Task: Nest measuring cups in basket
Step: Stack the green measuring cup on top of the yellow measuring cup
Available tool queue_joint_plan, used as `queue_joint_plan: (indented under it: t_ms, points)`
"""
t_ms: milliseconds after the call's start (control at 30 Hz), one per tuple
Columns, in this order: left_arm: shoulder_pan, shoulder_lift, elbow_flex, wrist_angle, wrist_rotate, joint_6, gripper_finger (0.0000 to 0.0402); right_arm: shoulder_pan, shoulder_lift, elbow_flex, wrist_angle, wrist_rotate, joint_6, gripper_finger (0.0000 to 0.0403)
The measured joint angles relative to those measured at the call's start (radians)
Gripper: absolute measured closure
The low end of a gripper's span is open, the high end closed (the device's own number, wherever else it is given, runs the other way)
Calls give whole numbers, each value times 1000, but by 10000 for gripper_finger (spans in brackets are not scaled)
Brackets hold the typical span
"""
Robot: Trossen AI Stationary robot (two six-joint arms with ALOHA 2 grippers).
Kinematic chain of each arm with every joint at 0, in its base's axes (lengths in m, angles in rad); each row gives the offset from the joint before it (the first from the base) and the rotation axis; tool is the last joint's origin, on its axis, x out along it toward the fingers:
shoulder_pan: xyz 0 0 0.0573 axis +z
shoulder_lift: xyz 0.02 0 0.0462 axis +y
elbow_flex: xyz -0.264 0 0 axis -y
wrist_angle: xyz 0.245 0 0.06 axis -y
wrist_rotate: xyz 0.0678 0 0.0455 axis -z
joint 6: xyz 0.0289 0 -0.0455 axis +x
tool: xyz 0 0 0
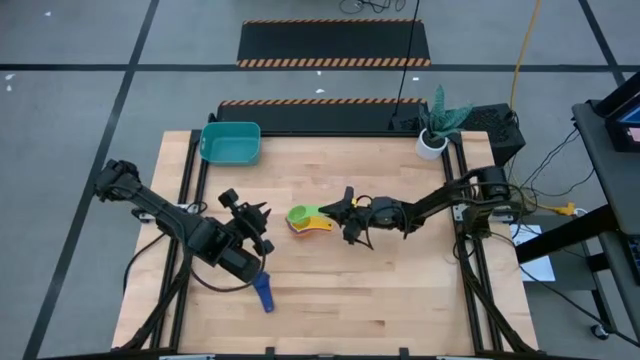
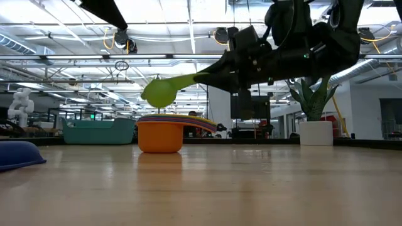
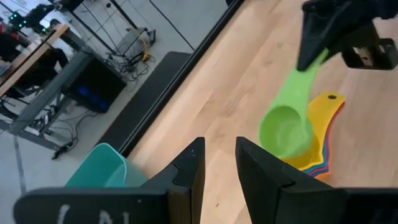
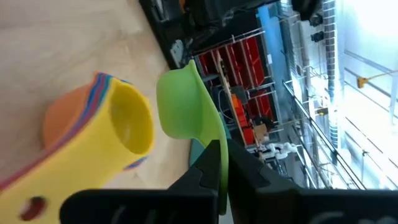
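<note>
Above the nested stack (image 1: 312, 224), right claw (image 1: 338, 210) pinches green cup (image 1: 299, 215) by its handle; bowl hangs directly over.

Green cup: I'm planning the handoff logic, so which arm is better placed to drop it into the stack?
Right: its end effector already holds the green cup just above the nested stack; the left end effector is empty.

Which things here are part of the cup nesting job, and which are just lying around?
Job: green cup held by right end effector; nested stack; blue cup; basket.
Lying about: plant pot; black box.
</note>
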Motion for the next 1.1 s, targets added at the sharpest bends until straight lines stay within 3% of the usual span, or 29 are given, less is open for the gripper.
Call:
queue_joint_plan:
  t_ms: [833,1100]
  points:
    - [10,0,0,0,10,7,309,2,19,2,-91,2,56,402]
    - [10,0,0,0,10,6,309,2,19,3,-98,-3,85,372]
